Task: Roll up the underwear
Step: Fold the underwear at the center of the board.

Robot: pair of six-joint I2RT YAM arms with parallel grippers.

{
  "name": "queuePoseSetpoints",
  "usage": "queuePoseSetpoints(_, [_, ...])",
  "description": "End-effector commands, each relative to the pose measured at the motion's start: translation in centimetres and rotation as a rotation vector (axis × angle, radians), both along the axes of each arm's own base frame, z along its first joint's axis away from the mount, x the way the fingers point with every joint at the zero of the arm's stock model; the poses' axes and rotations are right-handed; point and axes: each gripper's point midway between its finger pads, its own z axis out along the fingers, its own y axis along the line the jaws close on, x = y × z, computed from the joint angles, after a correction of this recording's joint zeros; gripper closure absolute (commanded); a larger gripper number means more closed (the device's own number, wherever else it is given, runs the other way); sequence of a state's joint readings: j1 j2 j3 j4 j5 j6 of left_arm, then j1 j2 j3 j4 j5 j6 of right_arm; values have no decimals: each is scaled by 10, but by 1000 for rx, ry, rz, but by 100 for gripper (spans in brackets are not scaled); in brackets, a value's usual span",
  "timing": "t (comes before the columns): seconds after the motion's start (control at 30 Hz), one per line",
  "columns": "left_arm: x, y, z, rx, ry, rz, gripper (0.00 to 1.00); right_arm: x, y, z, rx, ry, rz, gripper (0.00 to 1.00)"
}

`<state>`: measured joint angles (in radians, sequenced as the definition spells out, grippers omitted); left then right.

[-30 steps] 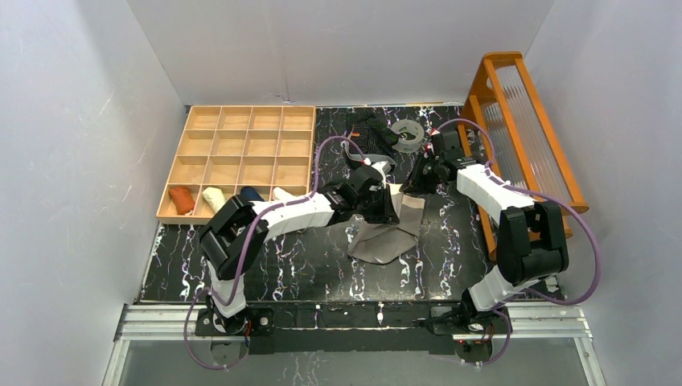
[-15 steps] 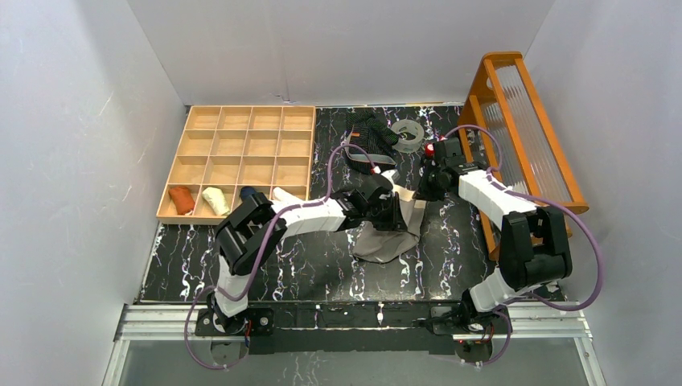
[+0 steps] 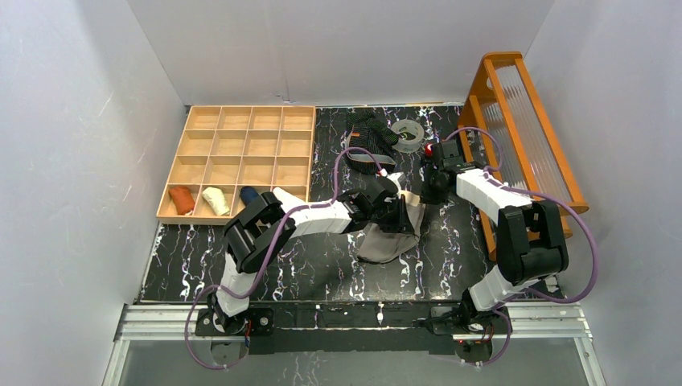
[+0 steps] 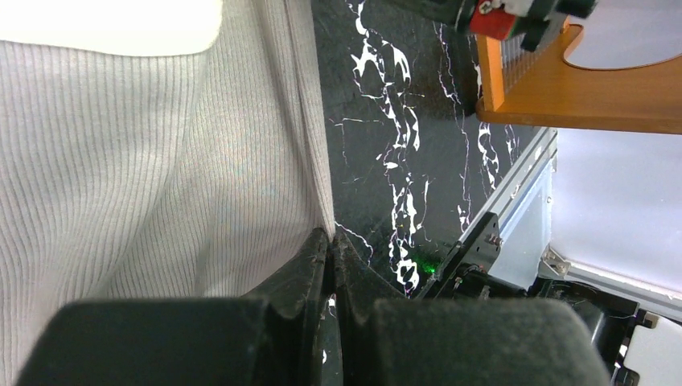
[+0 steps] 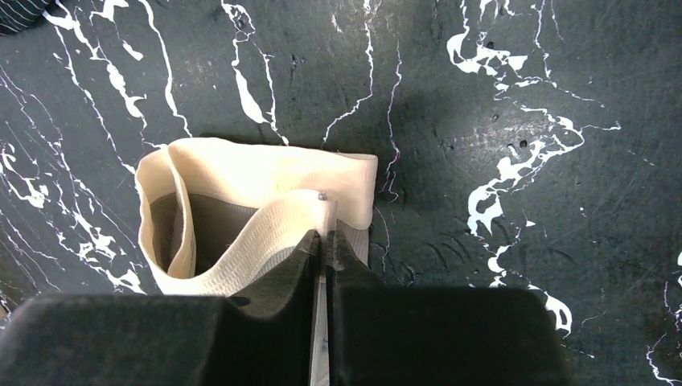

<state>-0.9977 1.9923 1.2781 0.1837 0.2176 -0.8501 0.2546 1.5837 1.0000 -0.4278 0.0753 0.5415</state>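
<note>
The beige-grey underwear (image 3: 384, 243) lies mid-way on the table (image 3: 201, 265), its long axis running from the far waistband (image 5: 265, 173) toward the arms, and the left gripper (image 4: 331, 241) and right gripper (image 5: 324, 237) both pinch cloth, the right one closer to that far end.

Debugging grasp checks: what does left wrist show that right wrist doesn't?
Left wrist only: the left gripper shut on an edge of the beige-grey underwear, with its ribbed body filling the frame, plus the orange rack, the red-topped object and the frame rail.
Right wrist only: the right gripper pinching the cream waistband, which stands open as a loop, and a corner of the striped underwear.
Both: the same beige-grey garment and the black marbled table.
</note>
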Motion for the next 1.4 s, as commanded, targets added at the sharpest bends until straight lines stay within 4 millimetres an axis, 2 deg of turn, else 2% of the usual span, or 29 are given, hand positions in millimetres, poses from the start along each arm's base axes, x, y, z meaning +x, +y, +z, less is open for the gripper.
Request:
queuePoseSetpoints(0.0, [-8, -12, 9, -35, 1, -45, 100, 17, -6, 8, -28, -74, -8, 86])
queuePoseSetpoints(0.17, [-6, -12, -3, -8, 10, -39, 100, 26, -2, 0, -22, -73, 15, 86])
queuePoseSetpoints(0.4, [-5, -15, -12, -9, 13, -40, 96, 35, -6, -10, -61, -65, 8, 85])
queuePoseSetpoints(0.57, [-7, -22, -2, -68, 13, -55, 90, 41, -4, 0, -52, -90, 14, 83])
queuePoseSetpoints(0.73, [-4, -23, 0, -63, 4, -49, 86, 47, -1, 13, -33, -134, 9, 83])
queuePoseSetpoints(0.8, [-4, -22, -2, -56, 1, -49, 85, 47, -4, 8, -42, -127, 2, 82])
queuePoseSetpoints(0.87, [-4, -21, -3, -49, 2, -54, 79, 47, -6, 3, -58, -115, -5, 83])
queuePoseSetpoints(0.97, [-7, -20, 6, -72, -10, -61, 75, 47, -11, -4, -76, -107, -16, 82])
queuePoseSetpoints(1.1, [-6, -8, 20, -59, -66, -57, 68, 50, -11, -4, -74, -112, -8, 77])
queuePoseSetpoints(1.2, [-8, 6, 30, -26, -114, -69, 66, 56, -5, 6, -52, -141, 25, 70])
queuePoseSetpoints(1.27, [-8, 17, 39, -8, -146, -63, 66, 60, -4, 12, -46, -157, 33, 59])
queuePoseSetpoints(1.37, [-6, 38, 43, 54, -194, -33, 63, 61, -5, 24, -57, -146, 29, 53])
